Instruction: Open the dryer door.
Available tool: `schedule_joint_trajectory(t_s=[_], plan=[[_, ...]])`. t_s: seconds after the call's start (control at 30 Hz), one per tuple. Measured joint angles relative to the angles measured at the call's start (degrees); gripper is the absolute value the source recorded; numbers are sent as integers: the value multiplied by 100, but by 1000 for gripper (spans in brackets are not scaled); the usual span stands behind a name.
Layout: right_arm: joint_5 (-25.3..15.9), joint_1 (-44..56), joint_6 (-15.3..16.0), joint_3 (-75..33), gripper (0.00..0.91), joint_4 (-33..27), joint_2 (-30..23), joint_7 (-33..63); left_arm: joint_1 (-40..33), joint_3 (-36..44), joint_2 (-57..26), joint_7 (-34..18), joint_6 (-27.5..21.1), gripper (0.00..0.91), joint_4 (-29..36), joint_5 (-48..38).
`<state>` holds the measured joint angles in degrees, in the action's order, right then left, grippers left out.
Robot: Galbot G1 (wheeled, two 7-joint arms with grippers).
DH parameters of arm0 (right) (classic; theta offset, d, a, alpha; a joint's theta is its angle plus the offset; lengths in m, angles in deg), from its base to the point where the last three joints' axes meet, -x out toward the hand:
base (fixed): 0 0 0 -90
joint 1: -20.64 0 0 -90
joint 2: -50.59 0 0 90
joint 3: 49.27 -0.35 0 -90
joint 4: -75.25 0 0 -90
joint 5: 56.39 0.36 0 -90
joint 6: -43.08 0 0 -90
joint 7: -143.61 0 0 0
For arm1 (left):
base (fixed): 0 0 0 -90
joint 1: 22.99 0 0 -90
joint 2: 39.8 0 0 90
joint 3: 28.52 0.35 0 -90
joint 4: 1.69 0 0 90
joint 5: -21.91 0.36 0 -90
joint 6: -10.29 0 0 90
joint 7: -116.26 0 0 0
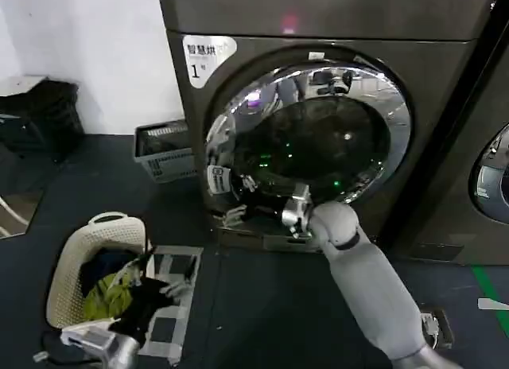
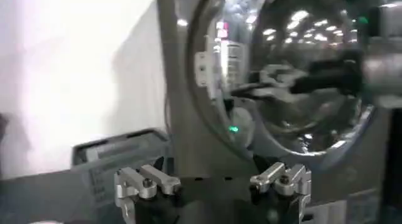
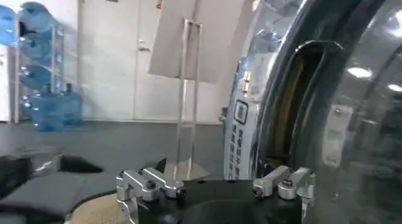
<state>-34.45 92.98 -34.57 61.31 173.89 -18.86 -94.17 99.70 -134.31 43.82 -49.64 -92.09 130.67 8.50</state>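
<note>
One R gripper (image 1: pixel 231 196) at dryer door (image 1: pixel 318 83) rim.

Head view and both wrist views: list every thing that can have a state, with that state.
Door: ajar, its left edge off the frame.
Right pincer: open, at the door's left edge.
Left pincer: open, low, apart from the door.
Basket: holds clothes.
Crate: upright by the wall.
</note>
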Motion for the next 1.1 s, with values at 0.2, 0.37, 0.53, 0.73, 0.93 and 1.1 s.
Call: schedule_joint_trajectory(t_s=[0.2, 0.37, 0.53, 0.73, 0.93, 1.1], plan=[[13, 174, -72, -146, 907, 144, 114, -254, -312, -270, -324, 93, 202, 907, -239, -528], [119, 322, -119, -286, 907, 237, 185, -637, -520, -376, -592, 267, 319, 907, -472, -717], [218, 431, -111, -397, 907, 276, 278, -882, -757, -358, -854, 265, 297, 907, -681, -878], [241, 583, -135, -529, 907, 381, 373, -1361, -954, -229, -1225, 286, 419, 907, -899, -1114], [341, 767, -171, -680, 907, 517, 486, -1757, -1260, -90, -1574, 303, 415, 907, -1148, -1202], [334, 995, -187, -845, 907, 700, 627, -2032, -1527, 64, -1814, 416, 442, 907, -1356, -1385]])
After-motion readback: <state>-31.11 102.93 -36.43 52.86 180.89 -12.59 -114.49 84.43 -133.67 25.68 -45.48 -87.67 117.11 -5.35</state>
